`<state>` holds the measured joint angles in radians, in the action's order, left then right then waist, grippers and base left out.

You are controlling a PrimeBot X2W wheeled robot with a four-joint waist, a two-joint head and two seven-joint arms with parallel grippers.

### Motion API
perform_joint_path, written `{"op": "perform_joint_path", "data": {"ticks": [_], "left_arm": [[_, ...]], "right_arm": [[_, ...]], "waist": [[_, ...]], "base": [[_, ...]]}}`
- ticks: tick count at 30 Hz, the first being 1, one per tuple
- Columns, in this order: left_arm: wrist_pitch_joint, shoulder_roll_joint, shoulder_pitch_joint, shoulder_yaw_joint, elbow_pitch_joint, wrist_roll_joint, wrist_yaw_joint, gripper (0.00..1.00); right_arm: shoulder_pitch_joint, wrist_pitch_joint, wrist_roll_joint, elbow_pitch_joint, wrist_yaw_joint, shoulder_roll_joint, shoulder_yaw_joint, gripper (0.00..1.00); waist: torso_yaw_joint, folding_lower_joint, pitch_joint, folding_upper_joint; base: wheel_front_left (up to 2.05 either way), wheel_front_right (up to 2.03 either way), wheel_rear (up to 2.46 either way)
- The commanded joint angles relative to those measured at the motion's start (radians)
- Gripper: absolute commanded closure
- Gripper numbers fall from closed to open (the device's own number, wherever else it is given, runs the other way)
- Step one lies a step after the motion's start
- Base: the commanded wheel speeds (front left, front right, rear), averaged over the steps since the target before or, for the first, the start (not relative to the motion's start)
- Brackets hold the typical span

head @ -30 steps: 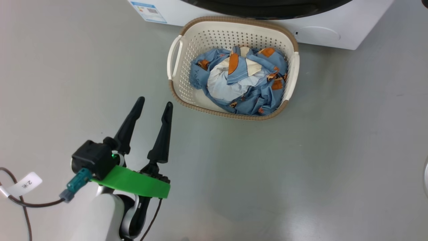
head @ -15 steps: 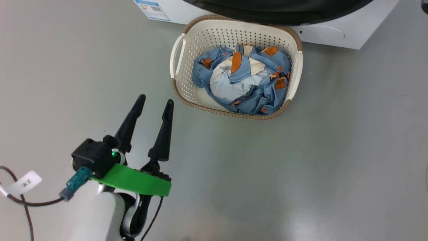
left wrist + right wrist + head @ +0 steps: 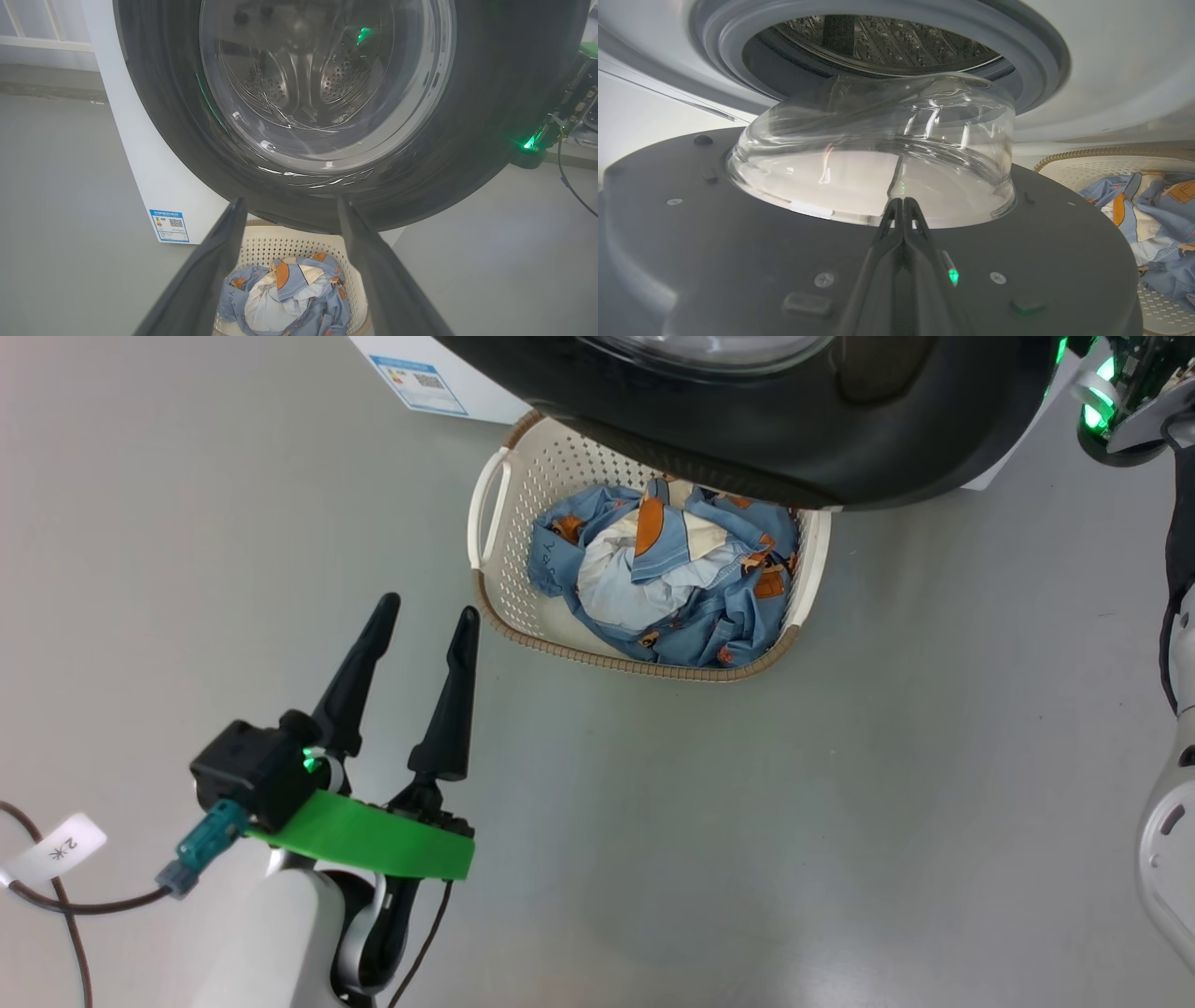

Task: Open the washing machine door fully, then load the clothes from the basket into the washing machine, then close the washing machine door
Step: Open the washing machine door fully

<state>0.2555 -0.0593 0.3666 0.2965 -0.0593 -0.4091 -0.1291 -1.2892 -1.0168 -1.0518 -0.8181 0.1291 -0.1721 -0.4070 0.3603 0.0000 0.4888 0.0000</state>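
The left gripper (image 3: 428, 609) hovers nearest over the smooth grey floor (image 3: 747, 821), its two tapered dark fingers spread wide with nothing between them. Ahead, the cream perforated basket (image 3: 487, 513) with its brown woven-look rim stands on the floor just before the washing machine (image 3: 135, 140). The basket's far rim is hidden under the overhanging washing machine door (image 3: 794, 439). Inside lie the crumpled clothes (image 3: 672, 579), soft blue with orange-brown prints and white patches. The glossy black door stands swung out, cut off by the head view's top edge. The right gripper (image 3: 902, 201), fingers pressed together on nothing, lies over the door's inner face at the base of the glass bowl (image 3: 878, 140); whether it touches is unclear. Beyond are the grey gasket (image 3: 1041, 70) and the perforated steel drum (image 3: 887, 42).
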Motion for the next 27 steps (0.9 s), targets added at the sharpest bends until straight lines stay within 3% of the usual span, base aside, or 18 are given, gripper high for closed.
{"op": "perform_joint_path", "data": {"ticks": [1, 17, 20, 27], "left_arm": [[0.006, -0.031, 0.001, -0.040, 0.030, 0.001, -0.002, 0.00], [0.006, -0.039, -0.017, -0.044, 0.034, 0.008, -0.002, 0.00], [0.006, -0.040, -0.020, -0.040, 0.032, 0.007, -0.002, 0.00], [0.006, -0.043, -0.027, -0.043, 0.031, 0.006, -0.002, 0.00]], "right_arm": [[0.022, -0.041, 0.024, 0.029, 0.002, 0.039, 0.000, 1.00], [0.163, -0.428, 0.070, 0.177, 0.002, 0.121, -0.047, 1.00], [0.218, -0.482, -0.017, 0.208, 0.002, 0.121, 0.035, 1.00], [0.347, -0.445, -0.199, 0.284, 0.002, 0.122, 0.261, 1.00]], "waist": [[-0.002, 0.0000, -0.005, 0.0000], [-0.008, 0.0000, -0.054, 0.0000], [-0.003, 0.0000, -0.069, 0.0000], [0.002, 0.0000, -0.088, 0.0000]], "base": [[0.00, 0.00, 0.00], [0.00, 0.00, 0.00], [0.00, 0.00, 0.00], [0.00, 0.00, 0.00]]}}
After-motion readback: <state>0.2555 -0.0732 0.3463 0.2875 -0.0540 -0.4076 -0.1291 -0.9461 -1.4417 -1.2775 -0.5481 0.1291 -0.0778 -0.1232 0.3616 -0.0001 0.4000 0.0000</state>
